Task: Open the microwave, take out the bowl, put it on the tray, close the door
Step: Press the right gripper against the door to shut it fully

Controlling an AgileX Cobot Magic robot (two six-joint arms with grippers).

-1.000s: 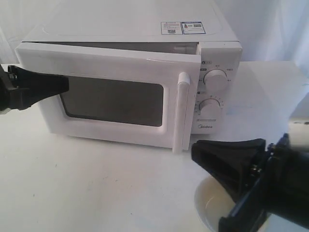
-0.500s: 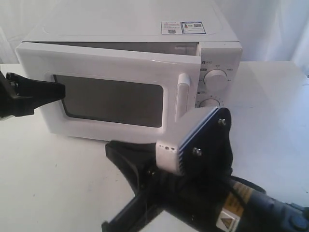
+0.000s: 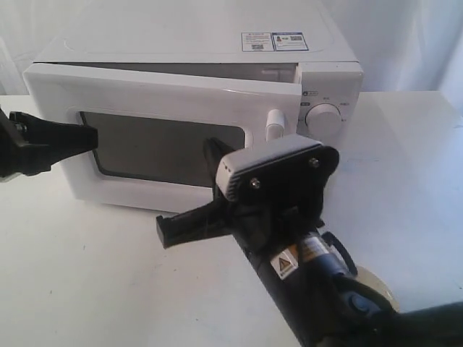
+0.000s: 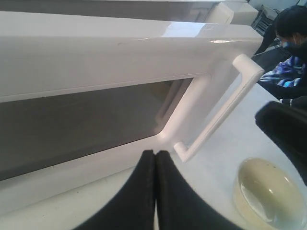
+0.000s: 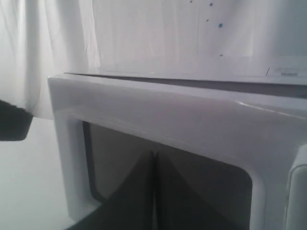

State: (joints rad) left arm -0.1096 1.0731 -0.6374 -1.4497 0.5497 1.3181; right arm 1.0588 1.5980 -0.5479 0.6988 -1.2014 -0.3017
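The white microwave [image 3: 217, 36] stands at the back with its door [image 3: 159, 94] slightly ajar, a dark gap showing along its top. The bar handle [image 3: 273, 124] [image 4: 225, 115] is partly hidden by my right arm. My right gripper [image 3: 210, 146] [image 5: 153, 154] is shut and empty, its tips in the air some way in front of the door's dark window. My left gripper [image 3: 92, 136] [image 4: 155, 152] is also shut and empty, in front of the door's left side, well away from the handle. The cream bowl [image 4: 271, 191] [image 3: 377, 285] sits low at the front right, behind my right arm. I cannot make out the tray.
One round dial [image 3: 323, 119] shows on the microwave's right panel; my right arm covers the lower one. Stickers [image 3: 273, 41] lie on top. A seated person [image 4: 292, 48] is beyond the table. White cloth hangs behind, and the white tabletop [image 3: 87, 275] spreads in front.
My right arm has swung up and to the left, away from the bowl at the front right, to a place in front of the door's window, with its jaws closing fully. The left gripper has barely shifted.
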